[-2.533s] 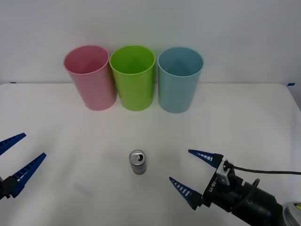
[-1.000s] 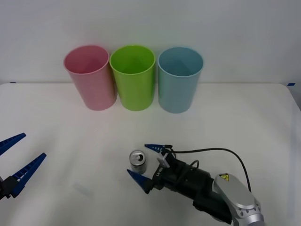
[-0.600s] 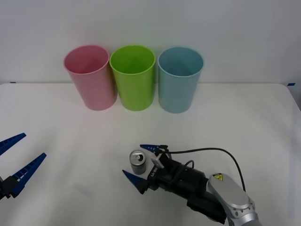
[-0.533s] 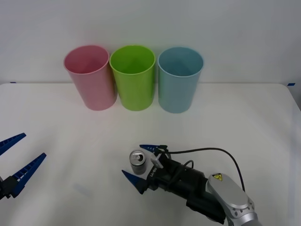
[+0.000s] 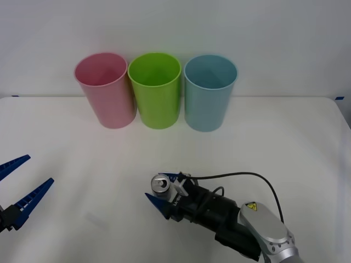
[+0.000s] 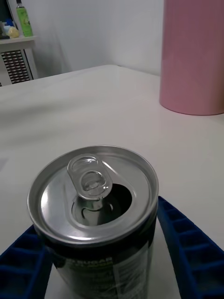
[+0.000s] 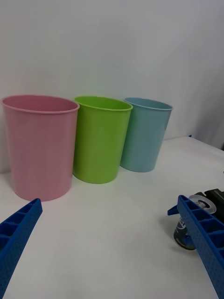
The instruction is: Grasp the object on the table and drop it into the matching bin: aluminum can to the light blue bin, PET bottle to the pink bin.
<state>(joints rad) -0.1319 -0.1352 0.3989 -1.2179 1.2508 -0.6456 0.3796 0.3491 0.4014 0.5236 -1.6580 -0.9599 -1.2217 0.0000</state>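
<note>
The left gripper [image 5: 21, 189] sits at the left edge of the table [image 5: 307, 142], raised and near the robot, with its two blue ribbed fingers [image 7: 16, 233] spread wide apart and nothing between them. At the back of the table, three cup-shaped bins stand upright in a row, each just beside its neighbour: the pink bin [image 5: 105, 90] on the left, the green bin [image 5: 156, 89] in the middle, and the light blue bin [image 5: 209, 91] on the right. In the left wrist view the same row appears as pink [image 7: 39, 145], green [image 7: 100, 138] and light blue [image 7: 143, 133]. The aluminum can [image 5: 161, 186] stands upright on the table in front of the green bin, well apart from all three bins, with its shiny top and pull tab facing up. The right gripper [image 5: 163, 189] lies low over the table, reaching in from the right, with one blue finger on each side of the can. In the right wrist view the can [image 6: 95, 210] fills the space between the two fingers [image 6: 186, 247], and both fingers are closing on its sides, but the gripper is not yet clamped on the can. A black cable [image 5: 241, 178] loops above the right wrist.
</note>
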